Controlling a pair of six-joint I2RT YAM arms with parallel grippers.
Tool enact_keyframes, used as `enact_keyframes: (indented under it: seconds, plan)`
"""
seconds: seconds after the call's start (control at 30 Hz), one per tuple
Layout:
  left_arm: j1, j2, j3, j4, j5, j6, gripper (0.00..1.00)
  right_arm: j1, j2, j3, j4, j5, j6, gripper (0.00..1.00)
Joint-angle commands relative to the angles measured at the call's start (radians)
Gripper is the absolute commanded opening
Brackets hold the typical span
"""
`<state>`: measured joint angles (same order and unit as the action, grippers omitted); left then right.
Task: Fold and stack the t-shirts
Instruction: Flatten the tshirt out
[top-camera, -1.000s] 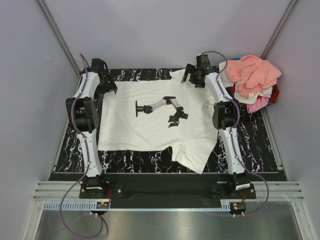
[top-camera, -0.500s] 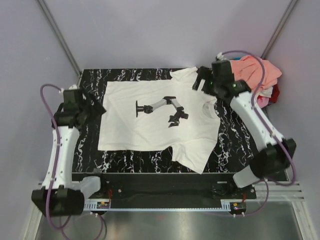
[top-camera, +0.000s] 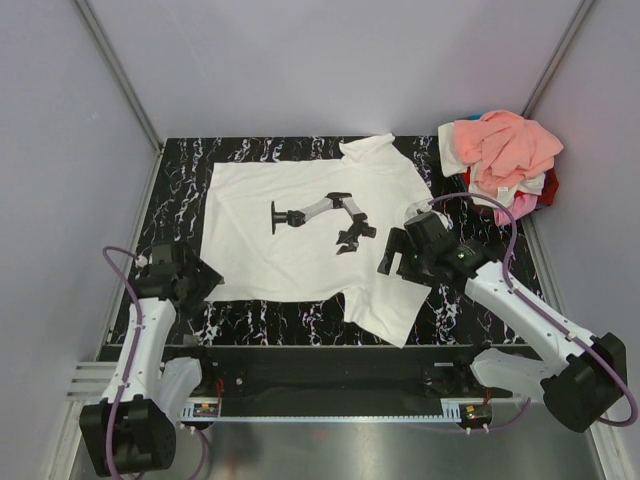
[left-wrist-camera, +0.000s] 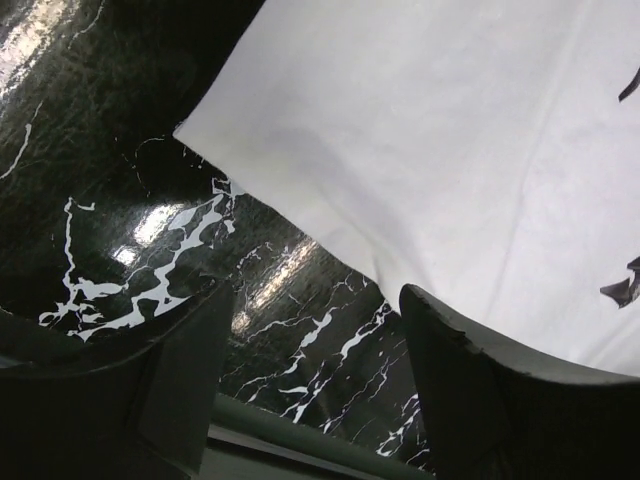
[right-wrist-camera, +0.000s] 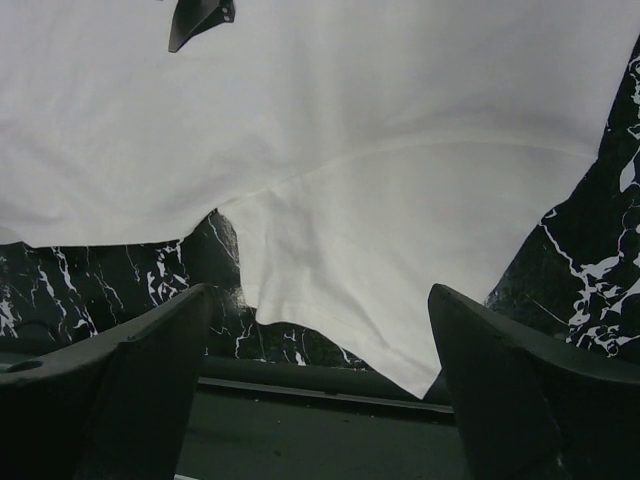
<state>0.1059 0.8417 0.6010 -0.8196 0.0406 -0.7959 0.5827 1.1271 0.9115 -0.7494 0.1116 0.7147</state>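
Observation:
A white t-shirt (top-camera: 300, 240) lies spread flat on the black marbled table (top-camera: 180, 175), its black print (top-camera: 320, 215) facing up. My left gripper (top-camera: 200, 281) hovers open at the shirt's near-left hem corner (left-wrist-camera: 190, 132); only bare table shows between its fingers (left-wrist-camera: 170, 390). Over the shirt's near-right part, by the near sleeve (top-camera: 390, 305), my right gripper (top-camera: 388, 262) is open and holds nothing. In the right wrist view that sleeve (right-wrist-camera: 380, 290) lies below the right gripper (right-wrist-camera: 320, 385). In the left wrist view the left gripper (left-wrist-camera: 315, 395) is above the table.
A heap of other t-shirts (top-camera: 505, 160), salmon on top with cream, pink and red under it, sits at the back right corner. The table's near edge rail (top-camera: 320, 350) runs just below the shirt. Grey walls enclose the table.
Both arms have swung from the shirt's far corners out and back to its near side. The left jaws have narrowed a little; the shirt has not moved.

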Motion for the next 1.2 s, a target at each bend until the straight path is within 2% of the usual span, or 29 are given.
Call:
enact_keyframes:
  seconds: [0.0, 0.03, 0.2, 0.43, 0.73, 0.87, 0.9, 0.93, 1.03, 1.07, 1.17]
  plan:
    - [0.006, 0.019, -0.018, 0.092, -0.077, -0.055, 0.7, 0.008, -0.049, 0.009, 0.047, 0.008, 0.034, 0.96]
    - [0.009, 0.022, -0.024, 0.105, -0.091, -0.06, 0.65, 0.008, -0.043, 0.012, 0.042, 0.007, 0.026, 0.96]
    - [0.031, 0.059, -0.076, 0.152, -0.173, -0.08, 0.61, 0.008, -0.029, -0.002, 0.056, -0.006, 0.019, 0.97]
    - [0.104, 0.237, -0.102, 0.305, -0.151, -0.046, 0.56, 0.008, -0.012, -0.029, 0.09, -0.02, 0.002, 0.97]
    - [0.12, 0.303, -0.118, 0.393, -0.206, -0.022, 0.52, 0.006, -0.004, -0.068, 0.111, -0.009, -0.004, 0.98]
    - [0.126, 0.341, -0.113, 0.427, -0.188, -0.003, 0.48, 0.008, -0.006, -0.08, 0.108, -0.007, -0.004, 0.98]
    - [0.126, 0.358, -0.11, 0.431, -0.183, 0.004, 0.46, 0.008, -0.007, -0.083, 0.108, -0.006, -0.006, 0.99]
    - [0.126, 0.362, -0.11, 0.444, -0.171, 0.009, 0.38, 0.008, -0.012, -0.085, 0.107, -0.006, -0.006, 0.98]
    - [0.127, 0.375, -0.112, 0.47, -0.151, 0.023, 0.23, 0.008, -0.023, -0.088, 0.097, 0.0, -0.006, 0.99]
    - [0.127, 0.373, -0.113, 0.474, -0.147, 0.026, 0.14, 0.008, -0.024, -0.088, 0.088, 0.002, -0.008, 0.99]
    - [0.127, 0.352, -0.125, 0.485, -0.142, 0.03, 0.0, 0.008, -0.044, -0.083, 0.035, 0.034, -0.001, 0.99]
